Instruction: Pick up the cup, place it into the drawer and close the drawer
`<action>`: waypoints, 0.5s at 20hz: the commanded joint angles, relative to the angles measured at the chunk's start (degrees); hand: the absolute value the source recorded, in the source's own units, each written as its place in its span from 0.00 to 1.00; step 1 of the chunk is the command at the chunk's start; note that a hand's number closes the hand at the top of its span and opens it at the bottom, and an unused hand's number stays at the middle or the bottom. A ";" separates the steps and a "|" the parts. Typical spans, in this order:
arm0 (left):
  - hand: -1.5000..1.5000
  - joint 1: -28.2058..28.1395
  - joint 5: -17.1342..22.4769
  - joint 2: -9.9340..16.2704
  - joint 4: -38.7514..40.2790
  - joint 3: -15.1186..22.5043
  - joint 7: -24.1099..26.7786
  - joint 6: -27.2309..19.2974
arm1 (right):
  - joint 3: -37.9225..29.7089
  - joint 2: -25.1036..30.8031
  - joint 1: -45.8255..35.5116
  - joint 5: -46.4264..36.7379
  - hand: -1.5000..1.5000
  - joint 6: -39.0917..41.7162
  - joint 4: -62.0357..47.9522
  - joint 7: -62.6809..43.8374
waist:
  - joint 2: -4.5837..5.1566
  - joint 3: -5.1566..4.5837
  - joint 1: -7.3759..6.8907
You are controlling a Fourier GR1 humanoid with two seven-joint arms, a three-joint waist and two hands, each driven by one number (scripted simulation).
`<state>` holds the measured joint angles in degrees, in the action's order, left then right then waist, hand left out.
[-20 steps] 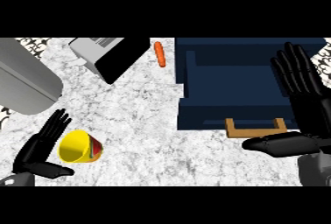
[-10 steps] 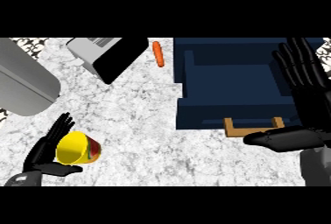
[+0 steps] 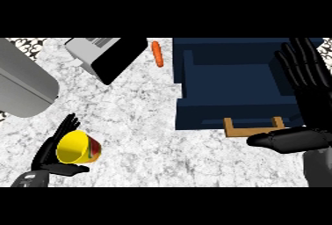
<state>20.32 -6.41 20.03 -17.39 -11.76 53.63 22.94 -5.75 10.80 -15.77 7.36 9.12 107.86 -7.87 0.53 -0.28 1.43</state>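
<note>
The yellow cup [image 3: 76, 148] with a red and green patch on its side stands upright on the marble counter at lower left, its mouth facing up. My left hand [image 3: 50, 154] is right behind it, with straight fingers along the cup's far side and the thumb under it, open. The dark blue drawer [image 3: 194, 88] stands pulled open at upper right, with a wooden handle [image 3: 254, 128] on its near edge. My right hand [image 3: 304, 88] is open over the drawer's right side, fingers up, thumb pointing left just below the handle.
An orange carrot [image 3: 157, 53] lies near the drawer's far left corner. A pale appliance [image 3: 88, 46] with a black panel [image 3: 120, 59] sits at the back, and a large grey rounded object [image 3: 23, 88] fills the left edge.
My left hand has closed in on the cup from the left until its fingers and thumb flank it. The right hand has stayed almost still.
</note>
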 commanded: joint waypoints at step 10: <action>0.00 4.45 -0.49 -3.13 3.88 1.56 6.87 8.96 | 0.05 0.49 -2.02 -0.43 0.00 -0.19 -0.07 -1.38 | 0.03 -0.04 0.15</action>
<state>23.27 -7.34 17.33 -14.62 -10.29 54.83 22.77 -6.23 11.48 -16.43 7.23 9.77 106.90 -7.33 0.62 -0.29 1.53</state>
